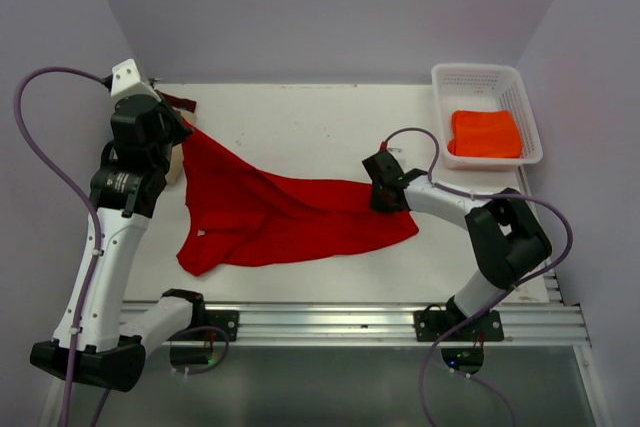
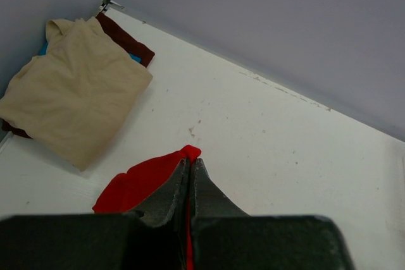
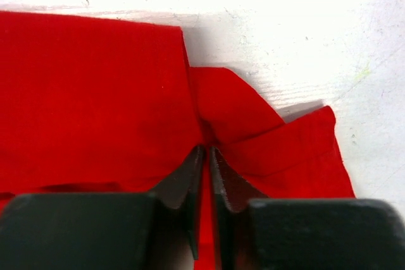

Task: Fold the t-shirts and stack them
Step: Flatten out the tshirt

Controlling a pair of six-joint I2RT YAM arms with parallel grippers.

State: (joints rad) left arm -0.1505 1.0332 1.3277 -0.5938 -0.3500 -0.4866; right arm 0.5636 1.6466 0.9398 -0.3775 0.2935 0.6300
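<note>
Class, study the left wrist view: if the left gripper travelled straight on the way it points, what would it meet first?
The left gripper, shut on the red t-shirt, would likely meet the back wall first; depth is unclear. The tan t-shirt lies left of that line.

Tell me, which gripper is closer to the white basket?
Right. The right gripper pinches the red shirt left of the basket; the left gripper holds the shirt's other end, much farther left.
</note>
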